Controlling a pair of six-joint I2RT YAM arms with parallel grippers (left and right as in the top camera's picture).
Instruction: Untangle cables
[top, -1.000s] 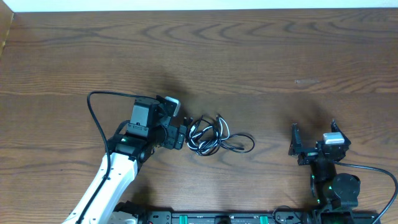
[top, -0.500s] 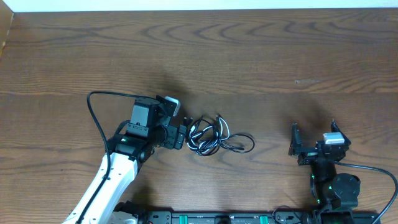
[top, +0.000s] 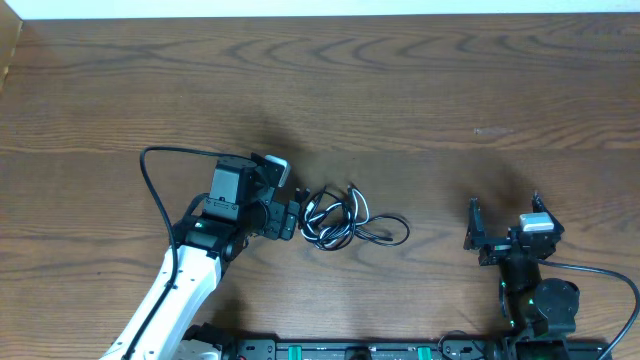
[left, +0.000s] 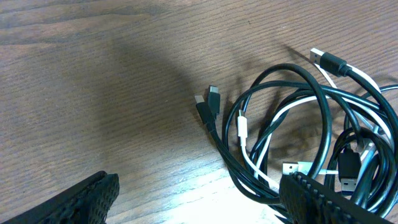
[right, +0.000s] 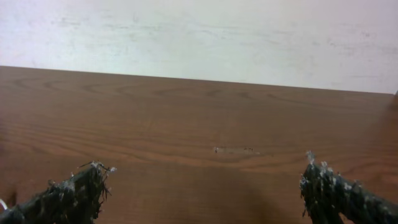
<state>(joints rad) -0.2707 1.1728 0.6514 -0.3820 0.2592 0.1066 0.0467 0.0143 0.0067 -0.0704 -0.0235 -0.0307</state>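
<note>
One wooden table (top: 420, 90), cables (top: 335, 222), white wall (right: 199, 31)

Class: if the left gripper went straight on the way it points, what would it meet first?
Probably the cables, tangled on the table just ahead of the open left gripper. How high it hangs above them is unclear.

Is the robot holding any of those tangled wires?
Nothing is held. The left gripper is open beside the cables; the right gripper is open, far from them.
</note>
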